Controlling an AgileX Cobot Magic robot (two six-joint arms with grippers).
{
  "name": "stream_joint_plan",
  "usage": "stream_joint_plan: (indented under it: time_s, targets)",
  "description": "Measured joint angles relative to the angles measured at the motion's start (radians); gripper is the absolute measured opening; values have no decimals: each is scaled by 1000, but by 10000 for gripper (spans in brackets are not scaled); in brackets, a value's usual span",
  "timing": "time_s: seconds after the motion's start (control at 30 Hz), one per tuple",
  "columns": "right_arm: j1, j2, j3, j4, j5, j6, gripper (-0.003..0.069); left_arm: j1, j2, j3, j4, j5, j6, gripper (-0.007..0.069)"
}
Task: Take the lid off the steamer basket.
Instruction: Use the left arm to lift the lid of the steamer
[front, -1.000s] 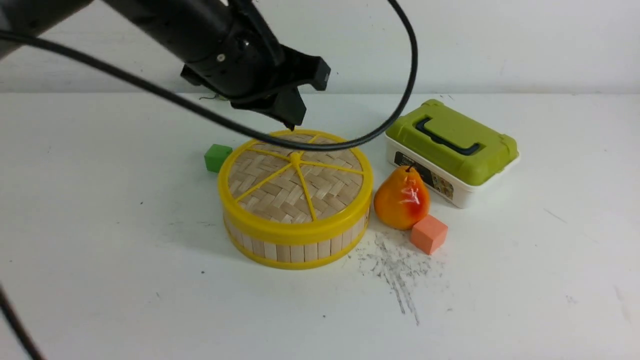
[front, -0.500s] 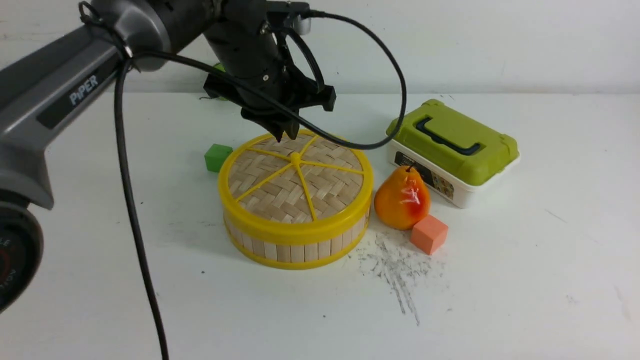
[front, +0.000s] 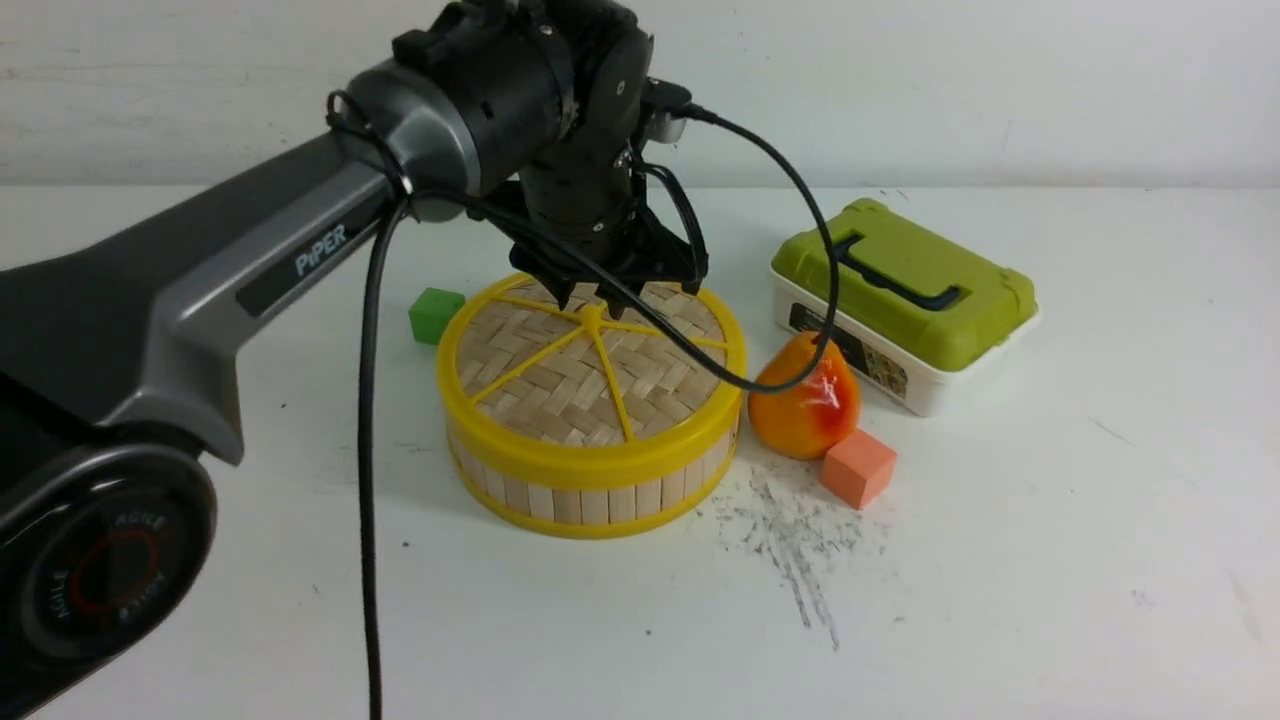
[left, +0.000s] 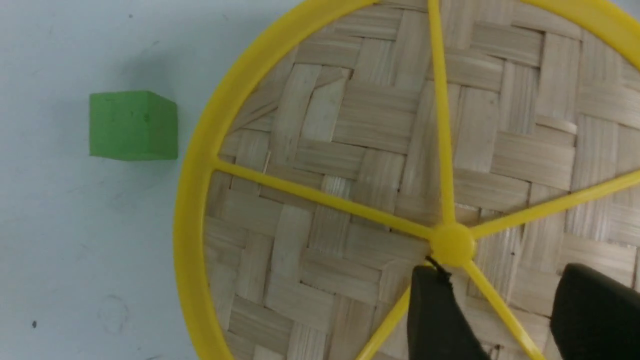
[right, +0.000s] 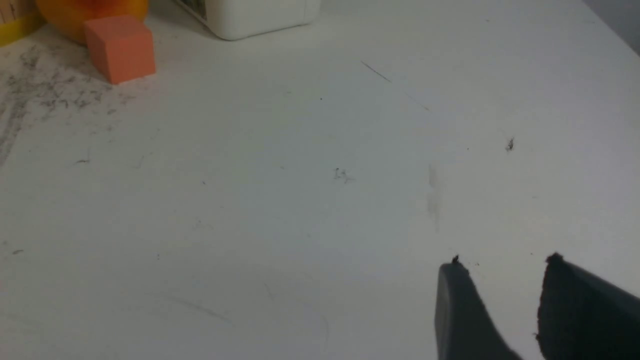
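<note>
Lid (front: 560, 400) of woven bamboo with a yellow rim sits shut on the steamer basket (front: 590, 500), in the middle of the white surface (front: 1050, 600). Over its far half the left tool (front: 592, 298) points down with its two black fingers (left: 435, 315) spread apart. In the left wrist view one yellow spoke (left: 492, 305) runs between them, and the small centre knob (left: 452, 243) lies just beside one fingertip. It grips nothing, and I cannot tell whether the tips touch the weave. A black cable (front: 790, 200) loops from the arm down in front of the pear (front: 805, 425), which stands just right of the basket wall. An orange cube (front: 857, 467) lies against the pear's near right side, with grey scuff marks (front: 790, 540) on the surface nearer still. Farther right and back stands a white box (front: 905, 300) with a green cover and dark handle. A green cube (front: 435, 313) lies near the basket's far left edge, apart from it. The right tool (right: 500, 285) shows only in its own wrist view, over bare surface to the right of the orange cube, fingers parted and holding nothing
</note>
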Motion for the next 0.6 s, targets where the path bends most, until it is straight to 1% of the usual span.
stream_joint_plan:
  time_s: [0.13,0.23,0.37,0.43,0.5,0.53,0.6]
  targets:
    - [0,0,0,0,0,0,240,18,18,-1,7,-7,-41,323]
    - [0,0,0,0,0,0,240,21,29,-1,9,-28,-50,323]
    - [0,0,0,0,0,0,240,21,41,-1,-22,-52,-52,316]
    - [0,0,0,0,0,0,240,21,45,-1,-51,-56,-48,293]
    - [0,0,0,0,0,0,240,21,46,-1,-54,-58,-47,279]
    - [0,0,0,0,0,0,240,21,48,-2,-53,-59,-47,234]
    - [0,0,0,0,0,0,240,21,52,-2,-48,-59,-47,188]
